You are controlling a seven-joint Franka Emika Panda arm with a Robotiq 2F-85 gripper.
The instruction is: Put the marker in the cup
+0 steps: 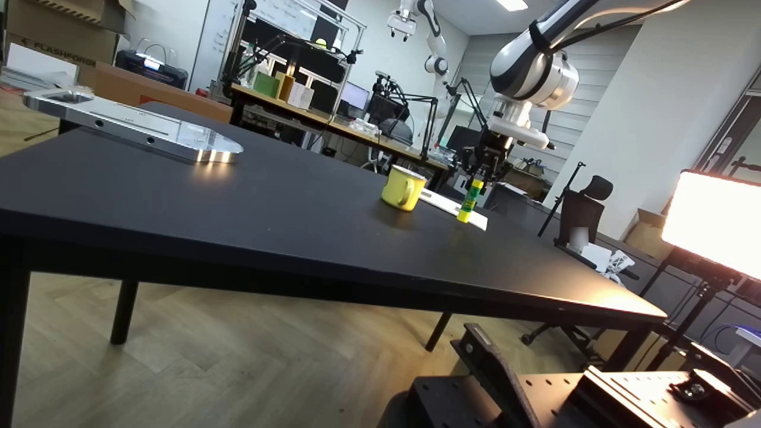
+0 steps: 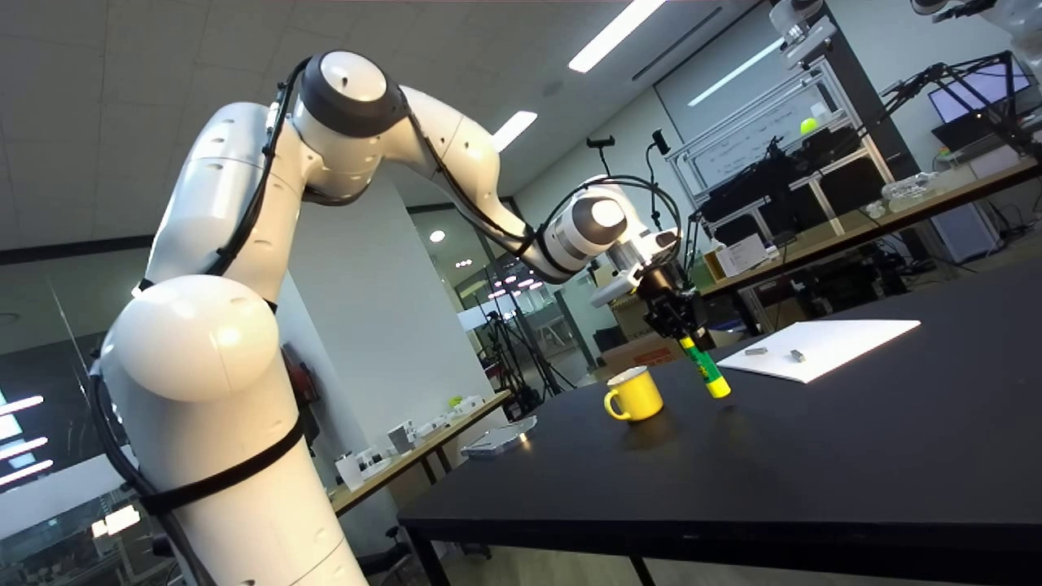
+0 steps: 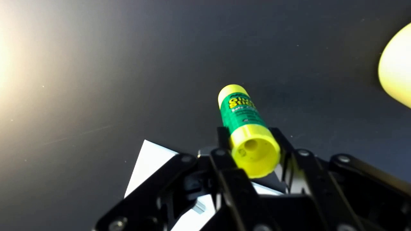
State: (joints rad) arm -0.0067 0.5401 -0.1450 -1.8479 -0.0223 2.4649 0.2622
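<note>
My smooth, glossy white, round-jointed robot arm (image 2: 338, 159) has dark grey collars (image 2: 356, 120), a black strap (image 2: 232, 480), looping black cables (image 2: 269, 155) and a black, hinged gripper (image 3: 252, 138) with round silvery screws (image 3: 117, 224).

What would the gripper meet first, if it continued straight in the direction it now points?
Most likely the black table: the green glue stick held in the gripper would touch it first. The yellow cup seems off to one side; depth is unclear.

Black table (image 2: 814, 456), white sheet (image 2: 838, 340) on it, glowing lamp (image 1: 716, 223)
</note>
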